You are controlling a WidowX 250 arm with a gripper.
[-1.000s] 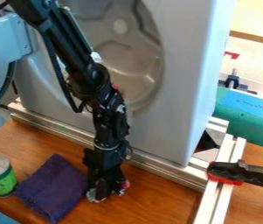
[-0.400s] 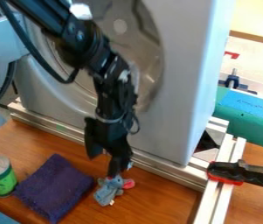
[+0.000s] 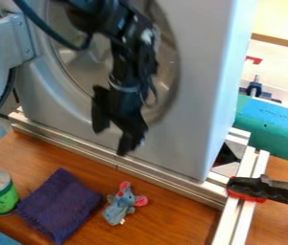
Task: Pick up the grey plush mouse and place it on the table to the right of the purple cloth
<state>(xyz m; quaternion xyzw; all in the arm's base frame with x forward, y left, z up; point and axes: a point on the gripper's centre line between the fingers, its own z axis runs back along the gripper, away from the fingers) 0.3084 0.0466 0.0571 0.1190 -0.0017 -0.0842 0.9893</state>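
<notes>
1. While the gray mouse toy [image 3: 118,206] lies on the wooden table [image 3: 171,222], just beside the purple cloth [image 3: 60,206], the pincer [image 3: 112,141] hangs above and beyond it, apart from it, jaws wide and empty.
2. Its pink-eared head points toward the washing machine [image 3: 191,139], its long axis slanting slightly rightward as it goes back.
3. Its facial details are hard to make out.
4. Farther back, the blurred arm [image 3: 130,62] hides some of the round opening and is cut off at the top.
</notes>
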